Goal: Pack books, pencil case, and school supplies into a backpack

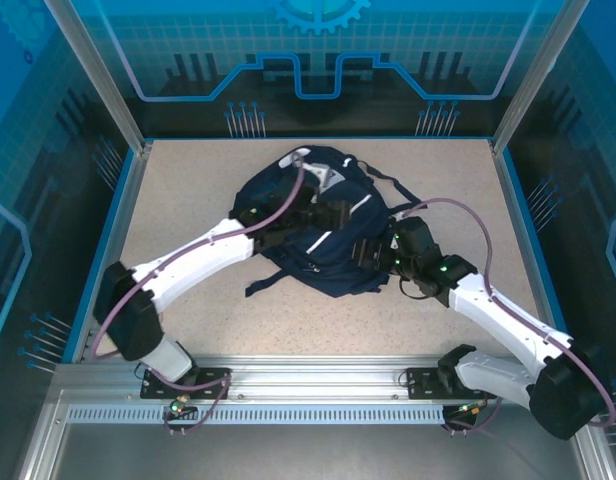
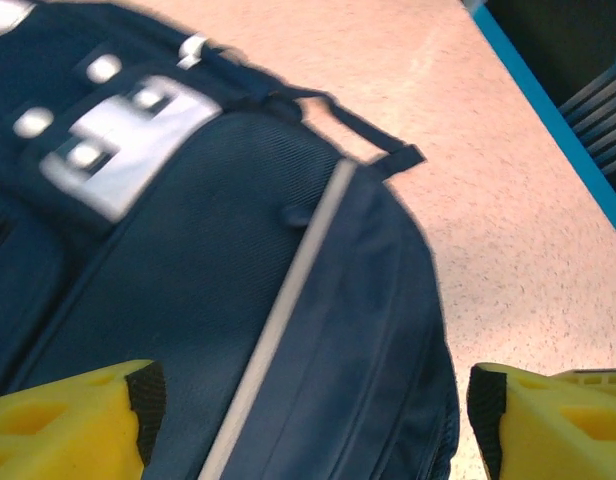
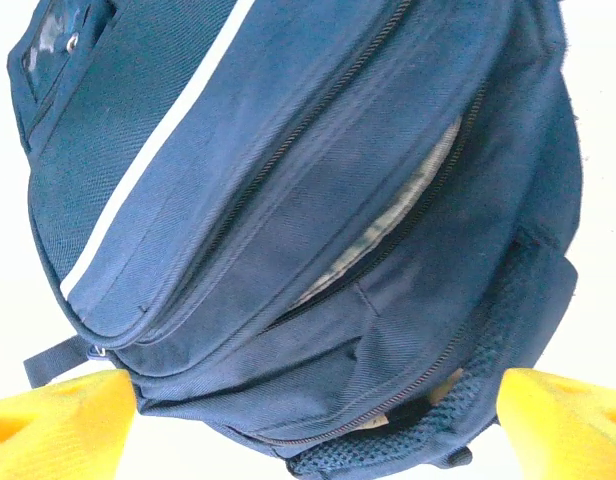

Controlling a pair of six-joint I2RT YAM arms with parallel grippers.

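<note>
The navy backpack (image 1: 318, 225) lies in the middle of the table, its white stripe (image 2: 278, 310) and white patches (image 2: 128, 140) facing up. My left gripper (image 1: 310, 212) hovers open over its top; the yellow fingers (image 2: 68, 420) stand wide apart on either side of the stripe with nothing between them. My right gripper (image 1: 376, 250) is open at the backpack's right edge, where a zip (image 3: 388, 225) gapes a little and shows pale lining. A lower zip gap shows a small tan patch (image 3: 440, 388); I cannot tell what it is. The books and the pencil case are hidden or out of view.
Dark straps (image 1: 263, 283) trail from the backpack toward the near left, and another strap (image 1: 400, 190) toward the right. Bare speckled tabletop (image 1: 188, 190) surrounds the bag. Blue borders (image 1: 516, 215) and metal posts (image 1: 98, 75) bound the table.
</note>
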